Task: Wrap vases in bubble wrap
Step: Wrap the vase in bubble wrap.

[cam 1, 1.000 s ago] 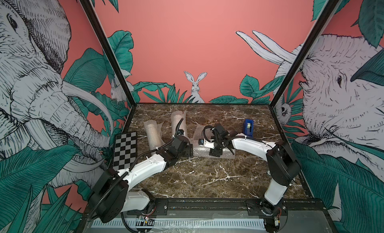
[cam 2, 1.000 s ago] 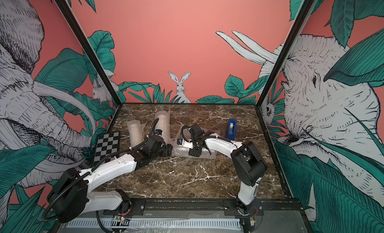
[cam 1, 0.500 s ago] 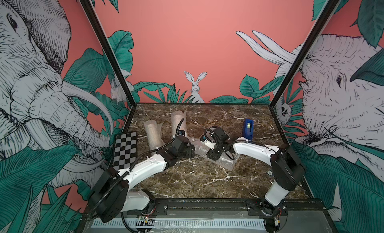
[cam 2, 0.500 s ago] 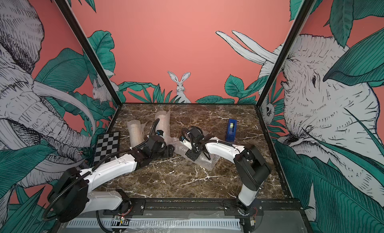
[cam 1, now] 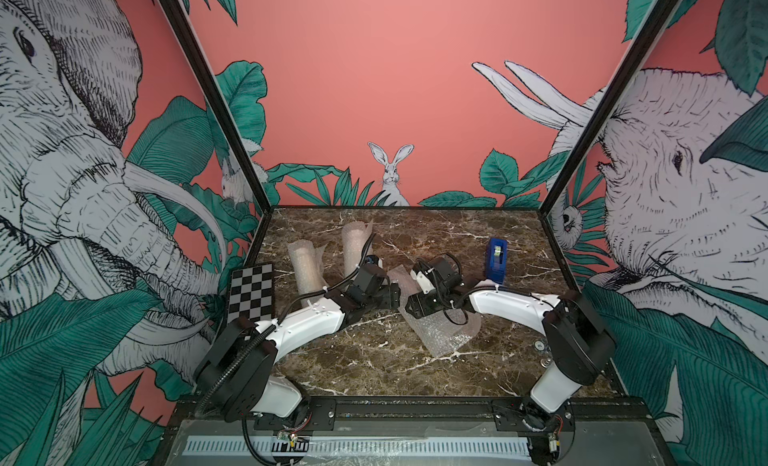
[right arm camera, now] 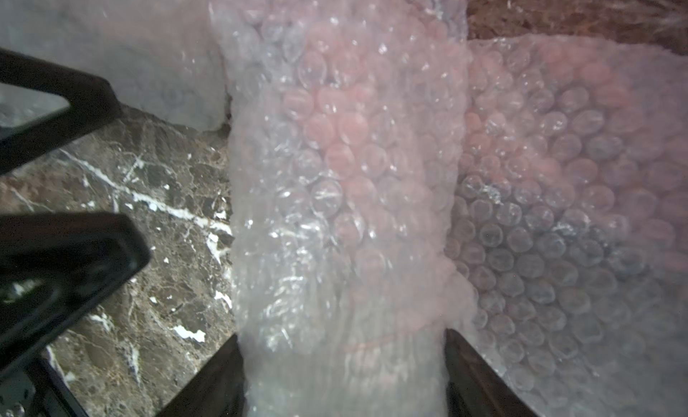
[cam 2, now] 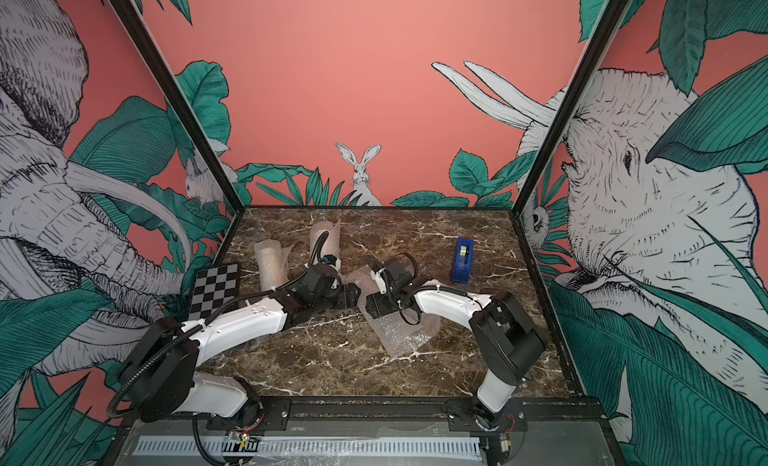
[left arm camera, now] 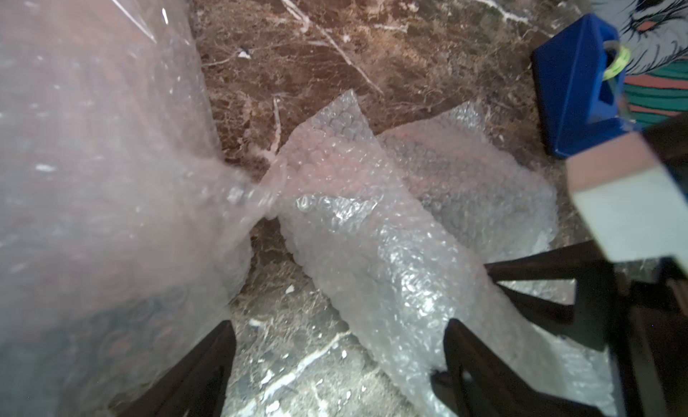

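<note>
Midway across the marble table (cam 1: pixel 374 360), the right gripper (right arm camera: pixel 342 337) pinches the bubble wrap roll (right arm camera: pixel 335 173); the left gripper (left arm camera: pixel 339 324), alongside, has jaws spread.

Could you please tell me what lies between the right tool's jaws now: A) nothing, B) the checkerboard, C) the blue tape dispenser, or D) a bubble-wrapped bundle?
D: in the right wrist view the bubble-wrapped bundle fills the gap of the right tool, pressed against both jaws.
</note>
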`<state>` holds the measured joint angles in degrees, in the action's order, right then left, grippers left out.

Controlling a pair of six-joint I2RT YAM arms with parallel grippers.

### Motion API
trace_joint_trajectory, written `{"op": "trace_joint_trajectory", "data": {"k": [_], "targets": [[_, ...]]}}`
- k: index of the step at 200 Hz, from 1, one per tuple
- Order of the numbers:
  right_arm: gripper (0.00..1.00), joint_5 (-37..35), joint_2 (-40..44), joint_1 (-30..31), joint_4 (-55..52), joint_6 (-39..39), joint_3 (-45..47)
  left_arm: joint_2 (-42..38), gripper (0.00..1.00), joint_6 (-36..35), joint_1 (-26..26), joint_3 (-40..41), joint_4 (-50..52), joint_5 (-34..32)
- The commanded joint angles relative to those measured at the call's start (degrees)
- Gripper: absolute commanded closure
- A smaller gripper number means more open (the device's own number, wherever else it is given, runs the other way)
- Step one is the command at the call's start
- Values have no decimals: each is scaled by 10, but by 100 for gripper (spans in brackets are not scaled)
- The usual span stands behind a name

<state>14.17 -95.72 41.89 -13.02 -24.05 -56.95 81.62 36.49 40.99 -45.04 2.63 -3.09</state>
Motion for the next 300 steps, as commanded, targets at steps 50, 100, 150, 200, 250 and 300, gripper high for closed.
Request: {"op": "trace_joint_trajectory", "data": {"k": [50,100,150,200,250,300], "targets": [[49,78,-12,-21,182,-195,134,55,10,0,-22,-50,-15,42],[51,102,-42,-39,319,-283,181,104,9,-2,-22,-95,22,55],[51,106,-65,-62,423,-351,228,134,10,-12,-22,-130,72,31],[45,76,-42,-64,387,-323,230,174,12,-7,-20,-145,74,37],[30,58,12,-68,353,-290,236,199,14,-10,-19,-158,94,13],[17,57,99,-72,298,-250,236,204,14,-12,-15,-154,90,11]]}}
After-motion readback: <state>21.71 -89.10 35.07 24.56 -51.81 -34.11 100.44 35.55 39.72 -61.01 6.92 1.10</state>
